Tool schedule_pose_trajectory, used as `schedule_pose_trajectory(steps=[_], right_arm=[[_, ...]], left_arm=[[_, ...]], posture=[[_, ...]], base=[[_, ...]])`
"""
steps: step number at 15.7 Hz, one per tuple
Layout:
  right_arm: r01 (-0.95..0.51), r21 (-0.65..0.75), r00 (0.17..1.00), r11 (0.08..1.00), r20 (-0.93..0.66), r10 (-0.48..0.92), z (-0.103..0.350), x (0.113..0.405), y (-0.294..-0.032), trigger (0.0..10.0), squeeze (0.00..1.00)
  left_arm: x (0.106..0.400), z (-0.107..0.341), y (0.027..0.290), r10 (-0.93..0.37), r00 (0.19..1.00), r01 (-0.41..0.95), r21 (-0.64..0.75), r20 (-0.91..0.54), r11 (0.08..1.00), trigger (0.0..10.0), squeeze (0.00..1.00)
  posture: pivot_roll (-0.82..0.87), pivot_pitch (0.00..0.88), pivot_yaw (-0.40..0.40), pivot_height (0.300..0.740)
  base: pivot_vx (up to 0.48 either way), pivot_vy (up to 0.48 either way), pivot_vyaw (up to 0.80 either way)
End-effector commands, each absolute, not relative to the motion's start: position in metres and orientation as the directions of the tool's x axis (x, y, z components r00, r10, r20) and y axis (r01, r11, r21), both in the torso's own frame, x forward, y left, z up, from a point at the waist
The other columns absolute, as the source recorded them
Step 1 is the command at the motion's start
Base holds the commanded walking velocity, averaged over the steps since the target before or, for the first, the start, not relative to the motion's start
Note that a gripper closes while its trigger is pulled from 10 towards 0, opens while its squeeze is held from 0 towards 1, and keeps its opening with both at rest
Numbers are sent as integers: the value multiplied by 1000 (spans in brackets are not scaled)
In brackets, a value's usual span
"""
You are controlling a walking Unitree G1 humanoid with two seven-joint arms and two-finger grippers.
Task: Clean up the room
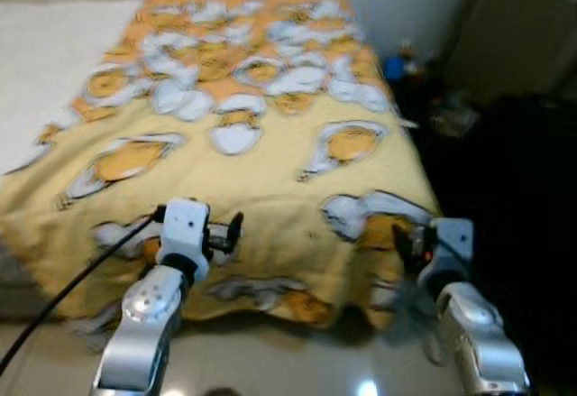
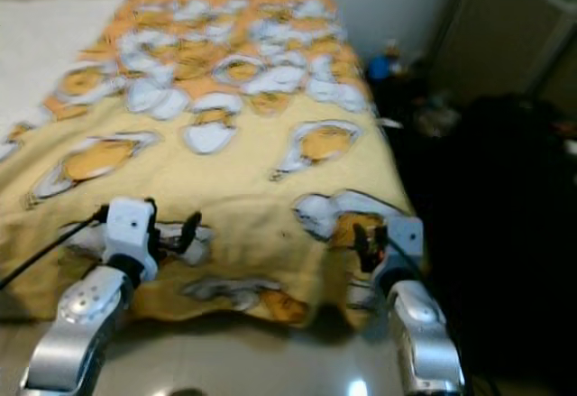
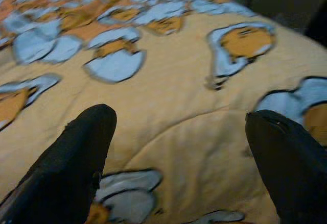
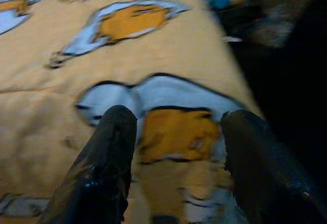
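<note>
Reaching: both arms raised toward the bed's near edge.
Blanket: yellow, egg-patterned, spread over the bed, hanging at the near end.
Left pincer: fingers spread, empty, above the blanket.
Right pincer: fingers apart, empty, near the right corner.
Risk: a shallow pinch likely slips off loose fabric.

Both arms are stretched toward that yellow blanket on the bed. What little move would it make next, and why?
Probably lower both arms until the fingers reach the blanket's near edge. The left pincer and the right pincer are both open and hold nothing, and the blanket's edge hangs rumpled over the foot of the bed.
</note>
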State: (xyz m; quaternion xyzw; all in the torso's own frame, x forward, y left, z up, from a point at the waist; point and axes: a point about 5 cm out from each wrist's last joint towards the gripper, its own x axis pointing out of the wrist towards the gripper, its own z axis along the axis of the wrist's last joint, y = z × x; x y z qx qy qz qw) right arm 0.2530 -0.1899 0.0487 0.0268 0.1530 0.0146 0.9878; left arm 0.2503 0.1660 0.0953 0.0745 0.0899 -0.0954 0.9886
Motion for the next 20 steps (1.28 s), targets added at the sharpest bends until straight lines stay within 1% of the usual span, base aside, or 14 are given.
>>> schedule_pose_trajectory(steps=[1,6,7,8,10,11,14,16,20], right_arm=[[-14,77,955,997,-296,36,49,254,-188,10000,0],[-9,77,954,997,-298,31,48,253,-189,10000,0],[-6,76,954,997,-298,28,48,253,-189,10000,0],[-5,76,954,997,-298,28,48,253,-189,10000,0],[-4,77,954,997,-298,27,48,253,-189,10000,0],[-3,78,954,997,-297,26,48,253,-189,10000,0],[0,81,954,997,-300,25,47,252,-189,10000,0],[1,83,953,997,-301,24,46,251,-188,10000,0],[19,82,962,996,-274,5,48,251,-190,10000,0]], left_arm=[[252,94,170,-153,967,185,153,-202,971,10000,729],[252,92,170,-152,967,182,136,-203,974,10000,706],[254,93,171,-149,969,178,135,-200,975,10000,635],[254,93,171,-148,969,176,134,-199,975,10000,635],[254,93,172,-149,968,177,129,-204,976,10000,90],[254,92,171,-147,968,175,122,-205,977,10000,0],[255,91,173,-147,965,177,128,-217,976,10000,0],[256,93,173,-165,966,196,152,-199,969,10000,0],[259,94,174,-161,971,187,142,-176,972,10000,0]], posture=[[66,29,-16,740],[63,28,-15,740],[62,30,-13,740],[62,30,-13,740],[61,30,-13,740],[60,30,-11,740],[58,26,-7,740],[56,22,-1,740],[48,8,8,740]], base=[[0,0,-800],[0,0,-800],[0,0,-800],[0,0,-800],[0,0,-800],[0,0,-800],[0,0,-800],[0,0,-800],[0,0,-800]])
